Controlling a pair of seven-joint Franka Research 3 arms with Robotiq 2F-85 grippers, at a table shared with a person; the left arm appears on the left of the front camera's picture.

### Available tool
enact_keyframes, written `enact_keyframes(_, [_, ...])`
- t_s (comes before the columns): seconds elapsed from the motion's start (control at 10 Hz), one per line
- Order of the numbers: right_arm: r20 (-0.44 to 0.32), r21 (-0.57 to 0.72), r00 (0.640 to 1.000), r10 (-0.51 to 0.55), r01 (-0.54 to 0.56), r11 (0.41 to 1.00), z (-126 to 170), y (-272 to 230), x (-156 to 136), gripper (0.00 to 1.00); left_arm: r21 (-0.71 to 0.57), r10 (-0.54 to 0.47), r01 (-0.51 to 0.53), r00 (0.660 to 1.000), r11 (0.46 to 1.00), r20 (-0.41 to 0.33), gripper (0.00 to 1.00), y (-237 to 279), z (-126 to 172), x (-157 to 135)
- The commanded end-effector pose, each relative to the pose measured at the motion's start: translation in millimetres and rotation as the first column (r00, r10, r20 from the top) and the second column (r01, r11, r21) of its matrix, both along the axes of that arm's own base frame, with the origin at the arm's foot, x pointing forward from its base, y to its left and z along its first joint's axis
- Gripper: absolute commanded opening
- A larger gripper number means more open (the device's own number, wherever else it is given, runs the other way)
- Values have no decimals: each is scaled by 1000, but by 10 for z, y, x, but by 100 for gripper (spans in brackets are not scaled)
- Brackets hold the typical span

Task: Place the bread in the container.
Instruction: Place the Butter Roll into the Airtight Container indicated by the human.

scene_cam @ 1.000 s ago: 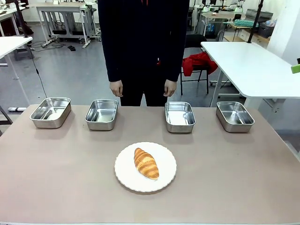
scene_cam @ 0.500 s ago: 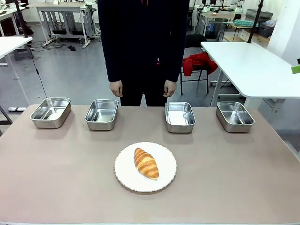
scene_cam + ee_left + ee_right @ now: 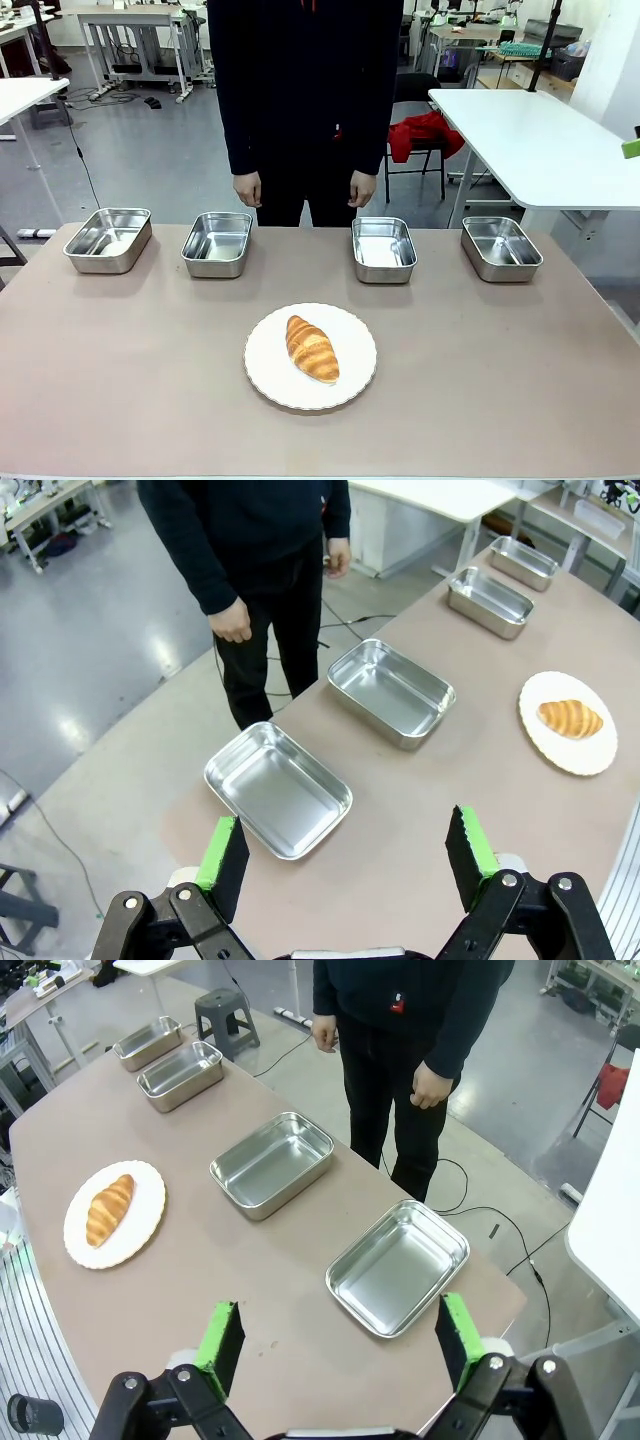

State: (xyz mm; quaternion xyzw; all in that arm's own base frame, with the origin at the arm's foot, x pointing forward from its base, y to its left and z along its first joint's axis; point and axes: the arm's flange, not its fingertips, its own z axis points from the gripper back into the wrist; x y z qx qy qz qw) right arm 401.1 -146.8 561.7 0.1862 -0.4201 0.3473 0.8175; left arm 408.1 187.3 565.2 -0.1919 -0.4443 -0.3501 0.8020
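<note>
The bread [image 3: 312,348], a golden-brown croissant, lies on a round white plate [image 3: 270,365] at the table's near middle. Several identical steel containers stand in a row along the far edge, from the leftmost [image 3: 108,240] to the rightmost [image 3: 501,248]; nothing is in them. My left gripper [image 3: 347,850] hangs open high over the table's left end, above the nearest container [image 3: 278,790], with the bread [image 3: 570,718] far off. My right gripper [image 3: 340,1332] is open too, high over the right end by a container [image 3: 398,1266]; the bread [image 3: 109,1208] lies well away.
A person in dark clothes stands at the far side behind the middle containers, hands [image 3: 248,187] hanging at their sides. A white table [image 3: 540,140] and a chair with red cloth [image 3: 425,133] stand beyond. Bare tabletop surrounds the plate.
</note>
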Motion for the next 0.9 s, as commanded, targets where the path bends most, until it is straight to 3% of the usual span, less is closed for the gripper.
enact_keyframes(0.0, [8,10,1000,5,-5,1000,6,2,2,100,2,1,-1,1000,1000,3,100,5,3,-4])
enact_keyframes(0.8, [8,10,1000,5,-5,1000,6,2,2,100,2,1,-1,1000,1000,3,100,5,3,-4])
